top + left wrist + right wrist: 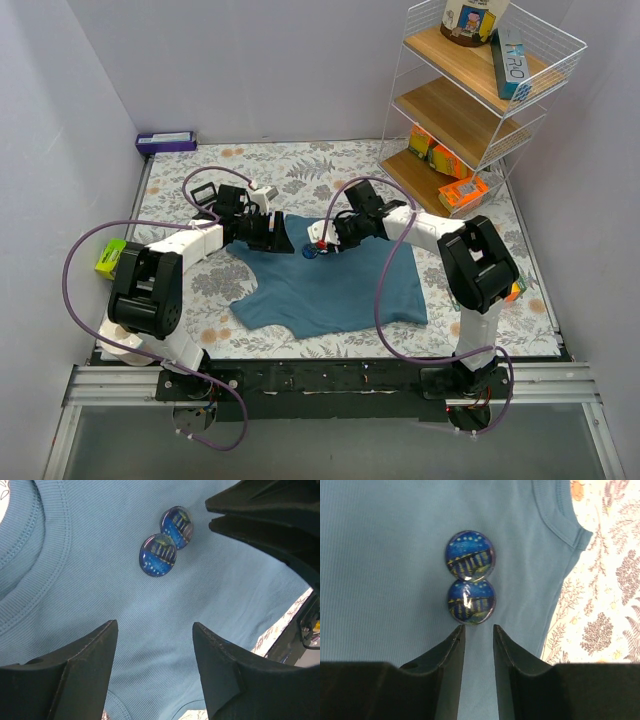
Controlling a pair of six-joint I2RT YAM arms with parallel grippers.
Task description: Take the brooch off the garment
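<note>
The teal-blue T-shirt (pixel 340 285) lies spread on the floral table cover, collar toward the left arm. The brooch (pixel 311 252) shows as two small round glossy blue domes touching each other, pinned near the collar; they show in the left wrist view (pixel 158 555) and the right wrist view (pixel 470 582). My left gripper (pixel 275 232) hovers over the shirt by the collar, jaws wide open and empty (pixel 155 630). My right gripper (pixel 325 243) is just short of the nearer dome, its jaws a narrow gap apart and holding nothing (pixel 479 627).
A white wire shelf rack (pixel 480 90) with boxes stands at the back right. A purple box (pixel 166 141) lies at the back left. A green object (pixel 110 258) sits by the left arm. An orange item (pixel 516 290) sits behind the right arm.
</note>
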